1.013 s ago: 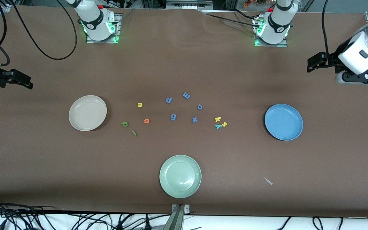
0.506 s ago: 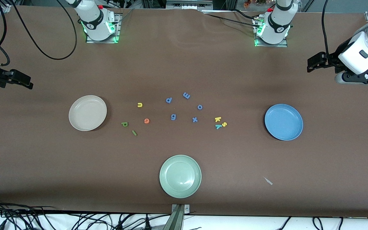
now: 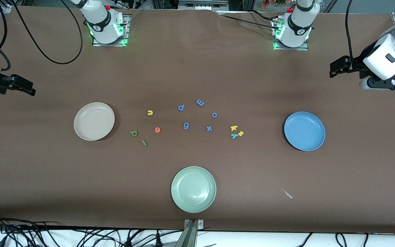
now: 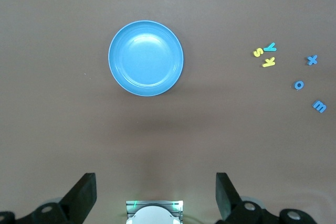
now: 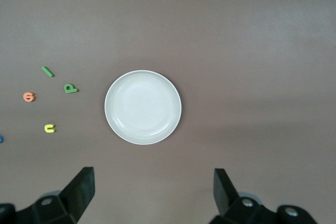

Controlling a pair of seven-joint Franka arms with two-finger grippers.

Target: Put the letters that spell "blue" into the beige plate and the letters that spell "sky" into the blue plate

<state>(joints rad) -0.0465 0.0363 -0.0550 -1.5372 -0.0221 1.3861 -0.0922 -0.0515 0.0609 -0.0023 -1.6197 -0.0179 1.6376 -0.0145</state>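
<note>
You have nothing sorted yet: all twelve small foam letters [image 3: 144, 142] lie between the round beige plate [image 3: 94, 121] and the round blue plate [image 3: 304, 131], both tools spread and empty.

Bare counter [image 3: 197, 68] fills the upper middle of the frame, open for a reach. At centre, small blue letters [image 3: 197, 115] sit scattered between the b, l, u, e group [image 3: 145, 128] and the tight s, k, y cluster [image 3: 236, 132]. A green plate [image 3: 193, 189] occupies lower centre.

Pale green plate [image 3: 193, 189], blue letters [image 3: 186, 125]
</note>
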